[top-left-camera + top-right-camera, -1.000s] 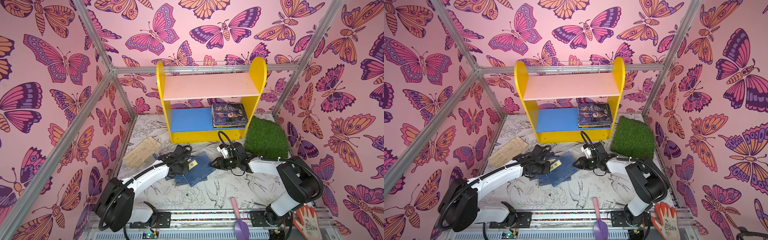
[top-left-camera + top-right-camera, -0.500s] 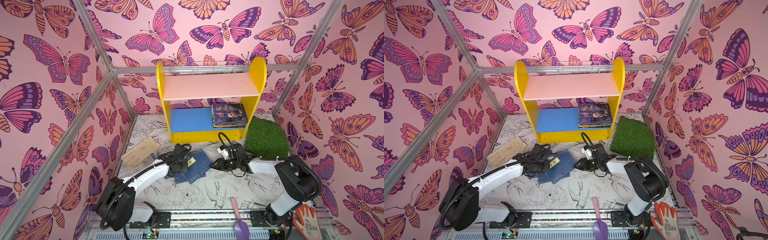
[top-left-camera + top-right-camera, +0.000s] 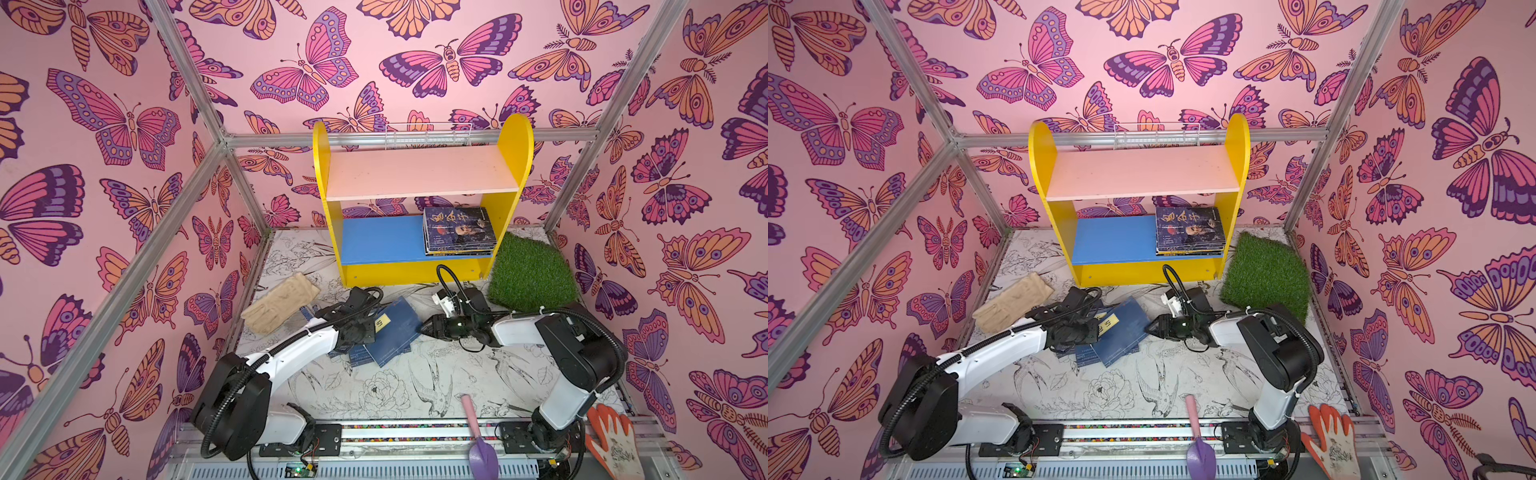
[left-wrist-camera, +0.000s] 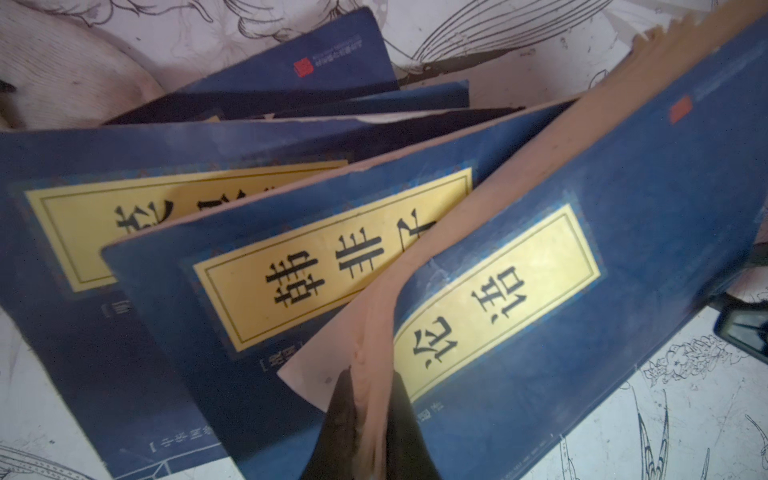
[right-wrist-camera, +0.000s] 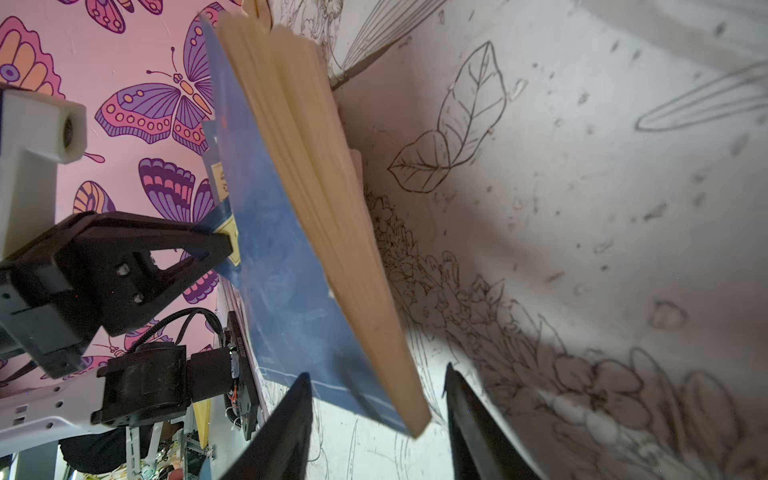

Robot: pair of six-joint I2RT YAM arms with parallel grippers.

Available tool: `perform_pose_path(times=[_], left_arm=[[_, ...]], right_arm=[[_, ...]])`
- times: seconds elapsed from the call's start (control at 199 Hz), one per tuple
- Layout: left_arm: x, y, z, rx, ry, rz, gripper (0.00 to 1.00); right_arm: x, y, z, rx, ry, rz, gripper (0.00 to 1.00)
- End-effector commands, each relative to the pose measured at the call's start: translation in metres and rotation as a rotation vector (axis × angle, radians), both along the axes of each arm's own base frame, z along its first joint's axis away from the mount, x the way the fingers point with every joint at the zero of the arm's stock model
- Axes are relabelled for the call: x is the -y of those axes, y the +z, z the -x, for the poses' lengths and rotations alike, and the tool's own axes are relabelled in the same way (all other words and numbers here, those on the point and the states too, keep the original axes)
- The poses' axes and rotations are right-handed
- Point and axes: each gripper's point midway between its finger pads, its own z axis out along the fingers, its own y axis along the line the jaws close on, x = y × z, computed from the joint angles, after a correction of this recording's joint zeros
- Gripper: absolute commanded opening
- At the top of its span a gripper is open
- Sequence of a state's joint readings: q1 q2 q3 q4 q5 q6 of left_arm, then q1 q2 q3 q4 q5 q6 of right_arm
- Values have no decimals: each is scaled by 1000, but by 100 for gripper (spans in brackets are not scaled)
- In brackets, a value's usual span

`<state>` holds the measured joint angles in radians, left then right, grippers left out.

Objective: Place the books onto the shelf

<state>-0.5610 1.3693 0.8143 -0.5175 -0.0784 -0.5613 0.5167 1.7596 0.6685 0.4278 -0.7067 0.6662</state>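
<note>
Several navy books with yellow labels [image 4: 332, 257] lie fanned on the floor in front of the shelf [image 3: 419, 172] [image 3: 1142, 174]. My left gripper [image 4: 370, 378] [image 3: 372, 328] [image 3: 1094, 330] is shut on the near edge of the top navy book [image 4: 540, 291] [image 3: 395, 328] [image 3: 1121, 326], which is lifted and tilted. My right gripper [image 5: 376, 374] [image 3: 424, 328] [image 3: 1150, 328] is open at the book's [image 5: 282, 270] opposite edge. That corner sits between the fingers, touching neither. A stack of portrait-cover books [image 3: 459, 230] [image 3: 1190, 230] lies on the right of the blue lower board.
A beige glove [image 3: 282, 303] lies left of the books and a green grass mat [image 3: 532, 270] lies right of the shelf. A purple trowel [image 3: 478, 436] and an orange-and-white glove [image 3: 611, 440] lie at the front edge. A white wire basket [image 3: 428, 135] sits behind the shelf.
My left gripper has kept the top navy book raised and tilted, its far edge toward the right gripper. The right gripper has stayed about where it was.
</note>
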Motion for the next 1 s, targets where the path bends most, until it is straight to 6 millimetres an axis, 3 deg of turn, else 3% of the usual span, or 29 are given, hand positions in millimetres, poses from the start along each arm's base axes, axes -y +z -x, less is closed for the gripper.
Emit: perform_pose_path(times=[0.0, 0.216, 0.427, 0.492, 0.577, 0.703, 0.753, 0.773, 0.999], left_arm=[[-21, -13, 5, -36, 9, -102, 0], [-16, -16, 4, -54, 0, -77, 0], [-15, -11, -7, -39, 33, -37, 1], [-16, -6, -11, -23, 47, -23, 8], [-22, 1, -17, 2, 88, -6, 28], [-45, 8, -20, 37, 208, 3, 56], [-57, 8, -19, 43, 267, 10, 59], [-62, 8, -18, 44, 292, 13, 60], [-106, 5, -2, 56, 512, 37, 67]], right_arm=[[-7, 11, -18, 67, -15, -30, 51], [-17, 30, -18, 83, -7, -151, 41], [-19, 44, -6, 65, 5, -240, 13], [-16, 44, -2, 72, 3, -228, 6], [-10, 44, 2, 90, -2, -193, 0], [0, 51, 6, 119, -14, -148, 0], [5, 52, 9, 119, -20, -129, 0], [6, 64, 9, 147, -20, -138, 0], [14, 112, 14, 237, -30, -156, 0]])
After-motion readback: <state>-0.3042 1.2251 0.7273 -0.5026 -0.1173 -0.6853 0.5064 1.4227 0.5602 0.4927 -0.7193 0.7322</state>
